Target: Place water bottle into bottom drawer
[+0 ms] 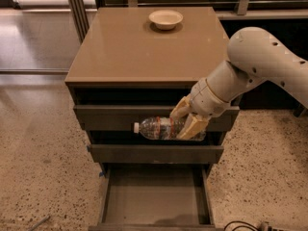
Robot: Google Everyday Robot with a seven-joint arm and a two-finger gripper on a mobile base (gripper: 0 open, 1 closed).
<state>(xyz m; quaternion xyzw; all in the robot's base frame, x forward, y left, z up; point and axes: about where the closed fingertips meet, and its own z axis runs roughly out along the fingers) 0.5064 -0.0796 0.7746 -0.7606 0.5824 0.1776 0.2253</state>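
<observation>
1. Clear ribbed plastic: that is the water bottle (161, 128), with a pale cap and a coloured band round its middle, lying level in the air.
2. My pincer (186, 121) is pinching the water bottle at its thick end, one tan finger (180, 109) on the far side of it and the other on the near side.
3. The cap end points away from my arm (260, 61), which comes in from the side as a white, rounded sleeve.
4. The water bottle hangs in front of the desk (144, 47), level with the gap between the top drawer front (110, 117) and the middle drawer front (154, 153). I cannot tell whether it touches either front.
5. The bottom drawer (154, 201) is pulled out toward the camera, below the water bottle. Its flat grey-brown floor and thin side walls show plainly, and a shadow lies across the near part of the floor.
6. The water bottle is well above that drawer and not inside it.
7. On the desk's brown top, near the far edge, sits a small pale bowl (165, 19), upright, well apart from my pincer.
8. The desk stands on a speckled stone floor (43, 167).
9. A dark cable (236, 225) lies on that floor just beside the near corner of the bottom drawer.
</observation>
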